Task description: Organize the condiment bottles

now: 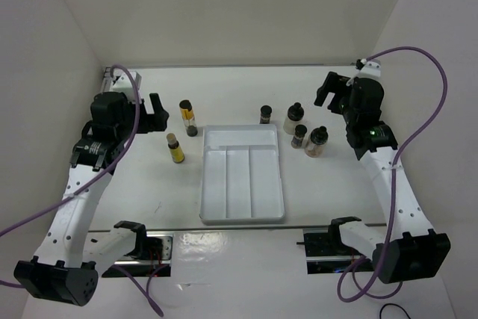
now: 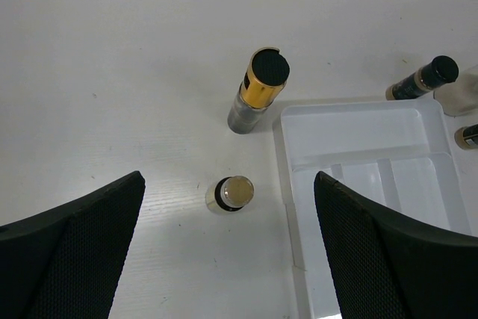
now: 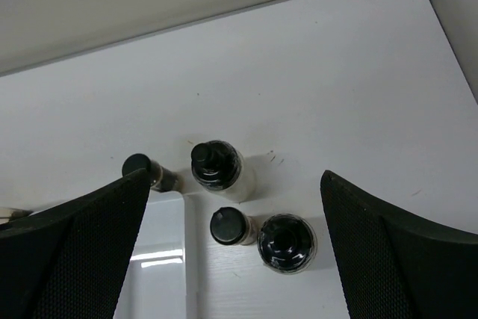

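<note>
**Top external view.** The white tray (image 1: 243,214) lies at the middle of the desk (image 1: 160,196), and no bottle stands in it. Off its far-left corner stand the black-capped slim bottle (image 1: 187,117) and, nearer, the tan-capped slim bottle (image 1: 175,148). Off its far-right corner stand the first dark jar (image 1: 265,114), the first pale bottle (image 1: 294,119), the second dark jar (image 1: 299,136) and the second pale bottle (image 1: 317,141). All six are upright, with long axes vertical and caps up. The left gripper (image 1: 154,112) is just left of the slim pair. The right gripper (image 1: 327,89) is right of the group of four, toward the far edge.

**Left wrist view.** The fingers are spread wide and hold nothing. The tan-capped slim bottle (image 2: 233,193) stands between the fingertips, and the black-capped slim bottle (image 2: 258,91) stands further ahead.

**Right wrist view.** The fingers are spread wide and hold nothing. The first pale bottle (image 3: 216,168) stands ahead of the fingers, near the centre line.

**Assessment.** Each arm is nearer its own side's bottles. Any grip should close across the vertical axis, on the body below the cap.
</note>
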Tool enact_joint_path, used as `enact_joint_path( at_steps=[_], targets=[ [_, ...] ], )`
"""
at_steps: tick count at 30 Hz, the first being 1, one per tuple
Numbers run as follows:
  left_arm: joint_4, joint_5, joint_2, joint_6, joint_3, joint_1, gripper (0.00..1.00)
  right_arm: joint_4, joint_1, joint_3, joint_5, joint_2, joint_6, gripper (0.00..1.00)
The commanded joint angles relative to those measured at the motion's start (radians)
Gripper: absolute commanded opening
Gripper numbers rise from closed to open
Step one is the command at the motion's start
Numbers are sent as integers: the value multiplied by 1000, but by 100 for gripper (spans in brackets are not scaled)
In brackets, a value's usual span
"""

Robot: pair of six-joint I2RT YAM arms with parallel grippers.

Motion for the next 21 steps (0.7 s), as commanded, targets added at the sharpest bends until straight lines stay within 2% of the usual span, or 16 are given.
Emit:
enact_joint_path(
  at_steps=[1, 5, 10, 17, 21],
  targets=[
    [35, 52, 7, 30, -13, -3, 100, 28, -30, 43, -129, -16, 24, 99],
    [48, 61, -2, 30, -71, -3, 100, -10, -30, 43, -129, -5, 13, 99],
    [85, 89, 8, 7, -156, -3, 100, 8, -30, 32, -215, 26, 50, 99],
    [76, 4, 102, 7, -145, -31, 100, 76, 20, 23, -250, 96, 99, 99],
    [85, -17, 156, 18, -125, -77, 100, 62, 63, 117, -186, 196, 79, 99]
  ],
)
